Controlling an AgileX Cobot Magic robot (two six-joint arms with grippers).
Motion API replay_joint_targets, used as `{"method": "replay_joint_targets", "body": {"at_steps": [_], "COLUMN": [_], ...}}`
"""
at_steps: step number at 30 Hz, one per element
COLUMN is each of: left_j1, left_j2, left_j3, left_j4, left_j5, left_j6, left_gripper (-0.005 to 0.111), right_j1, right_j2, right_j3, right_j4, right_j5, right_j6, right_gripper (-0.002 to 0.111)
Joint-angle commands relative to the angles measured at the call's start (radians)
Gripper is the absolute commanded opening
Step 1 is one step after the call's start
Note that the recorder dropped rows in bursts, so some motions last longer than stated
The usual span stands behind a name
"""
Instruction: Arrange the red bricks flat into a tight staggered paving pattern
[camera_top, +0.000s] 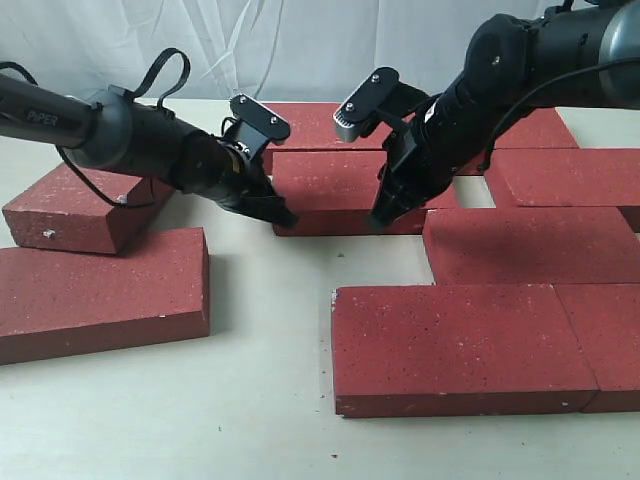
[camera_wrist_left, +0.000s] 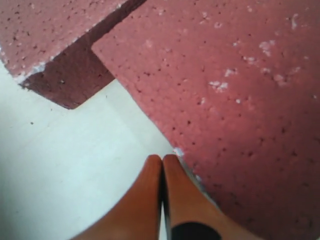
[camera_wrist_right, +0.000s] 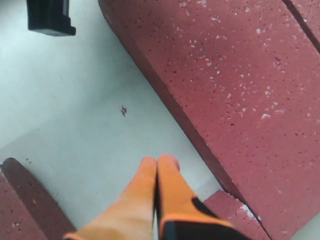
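The left pincer (camera_top: 282, 213) had its two fingers pressed together, holding nothing. Its tip stood low on the table (camera_top: 250, 400), against the near corner of the middle brick (camera_top: 335, 180). The right pincer (camera_top: 384, 218) was also pressed together and empty, with its tip clear of the same brick; at what height it was, I cannot tell. So this brick lay flat, directly beyond the left tip. I judge that the fingers were joined because a brick so wide cannot be pinched. A closed tip serves better as a pusher, and only the left one was at the brick. Beyond it lay another brick (camera_top: 310, 125), with a narrow dark gap between them in the left wrist view, but the push was probably meant to close the wider gap to the next brick on the right. On the outer side of the right pincer, several red bricks (camera_top: 530, 245) lay already close together in staggered rows. On the outer side of the left pincer, two loose bricks (camera_top: 100, 290) lay well apart from that pattern
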Motion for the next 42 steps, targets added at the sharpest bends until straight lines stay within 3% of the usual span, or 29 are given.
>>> {"method": "replay_joint_targets", "body": {"at_steps": [1,13,42], "left_j1": [-0.022,-0.061,-0.110], "left_j2": [0.004,0.038,0.104], "left_j3": [-0.005,-0.010,-0.074], "left_j4": [-0.018,-0.018,-0.018], "left_j5": [-0.035,-0.098,-0.141], "left_j6": [-0.003,-0.003,-0.003], "left_gripper": [0.000,0.000,0.000], "right_j1": [-0.010,-0.154,-0.156], "right_j2": [-0.008,-0.008,-0.008], "right_j3": [-0.005,-0.005,-0.005], "right_j4": [-0.044,-0.037,-0.003], "right_j5": [0.002,0.009,-0.014], "right_j6": [0.022,0.108,0.110], "right_gripper": [-0.001,-0.001,-0.001]}}
